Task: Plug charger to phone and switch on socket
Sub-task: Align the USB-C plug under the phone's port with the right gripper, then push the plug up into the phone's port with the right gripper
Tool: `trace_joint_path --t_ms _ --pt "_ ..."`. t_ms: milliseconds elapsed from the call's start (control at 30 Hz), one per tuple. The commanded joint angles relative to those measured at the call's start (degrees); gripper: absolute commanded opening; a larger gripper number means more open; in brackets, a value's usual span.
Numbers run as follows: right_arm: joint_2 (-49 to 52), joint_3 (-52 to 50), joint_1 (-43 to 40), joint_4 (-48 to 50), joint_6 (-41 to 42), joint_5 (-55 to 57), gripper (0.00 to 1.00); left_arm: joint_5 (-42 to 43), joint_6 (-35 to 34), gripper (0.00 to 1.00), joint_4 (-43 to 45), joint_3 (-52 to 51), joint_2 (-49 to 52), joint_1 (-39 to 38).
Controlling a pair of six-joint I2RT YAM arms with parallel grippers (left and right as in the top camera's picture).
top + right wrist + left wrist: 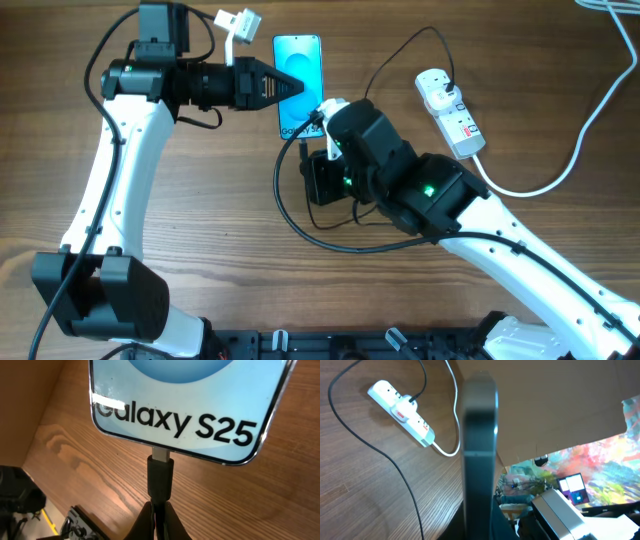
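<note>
The phone (299, 58) with its cyan screen is held at the back middle of the table. My left gripper (285, 88) is shut on its front and back; in the left wrist view the phone (480, 445) shows edge-on between the fingers (485, 527). My right gripper (318, 118) is shut on the charger's black plug (160, 479). The plug's metal tip meets the port in the phone's bottom edge (175, 420), under the text "Galaxy S25". The thin black cable (285, 205) loops across the table to the white adapter (440, 95) in the socket (458, 122), which also shows in the left wrist view (402, 410).
The socket's thick white cord (590, 110) curves off to the back right. The black cable (395, 467) crosses the wood beside the phone. The table edge and colourful clutter (580, 480) lie beyond it in the left wrist view.
</note>
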Motion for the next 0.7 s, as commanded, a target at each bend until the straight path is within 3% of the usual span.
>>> trace_joint_path --t_ms 0,667 --pt "-1.1 0.5 -1.4 1.0 -0.6 0.3 0.05 2.4 4.6 0.04 -1.2 0.4 -0.3 -0.6" --pt "-1.1 0.5 -1.4 2.1 -0.4 2.4 0.05 2.4 4.5 0.04 -2.4 0.4 -0.3 -0.6"
